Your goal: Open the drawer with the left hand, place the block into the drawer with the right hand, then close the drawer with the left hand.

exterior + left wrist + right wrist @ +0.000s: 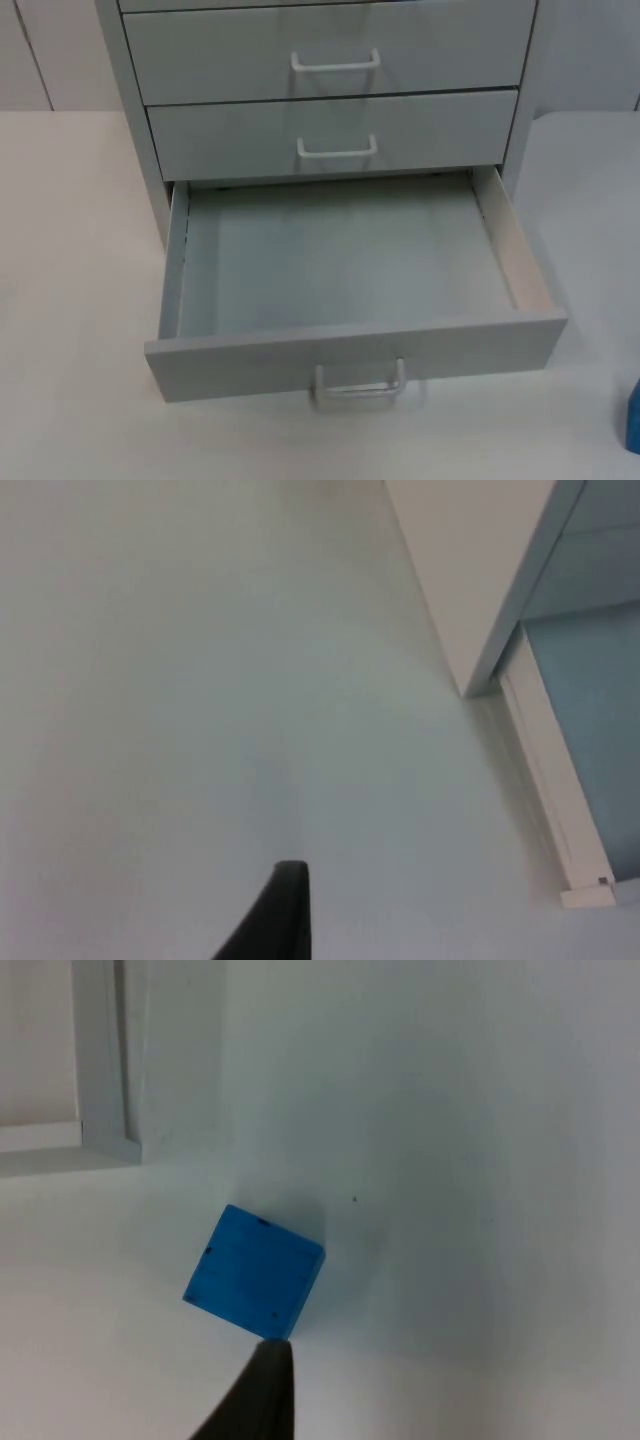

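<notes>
The grey cabinet's bottom drawer (pixel 350 345) is pulled out, and its inside is bare. Its white handle (pixel 358 385) faces the table's front. A blue block (pixel 633 415) lies on the white table at the far right, right of the drawer's front. In the right wrist view the blue block (pixel 255 1272) rests on the table just ahead of my right gripper (pixel 262 1390), apart from it. My left gripper (pixel 278 915) hovers over bare table to the left of the cabinet, near the drawer's left side rail (pixel 550 770).
Two shut drawers (pixel 335 135) with white handles sit above the pulled-out one. The cabinet's left wall (pixel 470 570) stands close to my left gripper. White table spreads on both sides of the cabinet and in front of the drawer.
</notes>
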